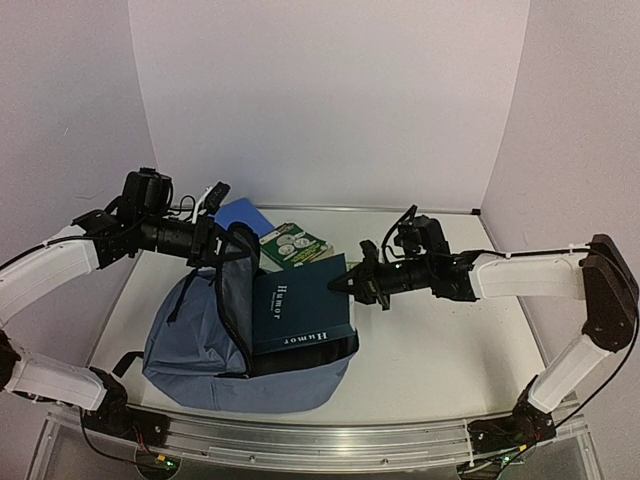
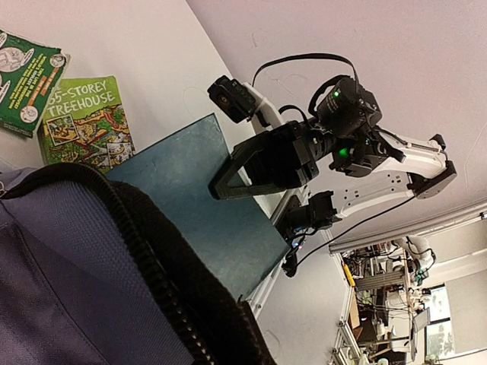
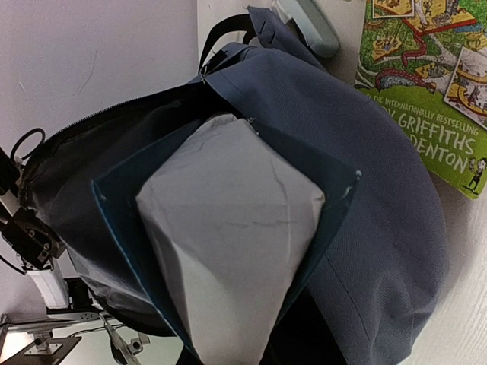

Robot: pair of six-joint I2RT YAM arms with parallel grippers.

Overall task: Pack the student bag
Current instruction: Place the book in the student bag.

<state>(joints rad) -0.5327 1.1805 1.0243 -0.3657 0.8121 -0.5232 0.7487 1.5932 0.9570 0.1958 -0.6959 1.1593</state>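
The slate-blue student bag [image 1: 200, 350] lies at the front left with its mouth facing right. My left gripper [image 1: 222, 245] is shut on the bag's upper zipper edge [image 2: 129, 251] and holds the mouth open. My right gripper [image 1: 345, 283] is shut on the far corner of a dark teal book titled "Humor" [image 1: 300, 315]. The book's left part is inside the bag's mouth. In the right wrist view the book's pale pages [image 3: 228, 228] fan out toward the bag's dark lining [image 3: 114, 152] and hide my fingers. The left wrist view shows the right gripper [image 2: 228, 179] on the book [image 2: 198, 213].
A green illustrated paperback [image 1: 292, 245] lies just behind the bag; it also shows in the left wrist view [image 2: 84, 125] and the right wrist view [image 3: 434, 84]. A blue book [image 1: 240, 215] lies at the back left. White walls enclose the table.
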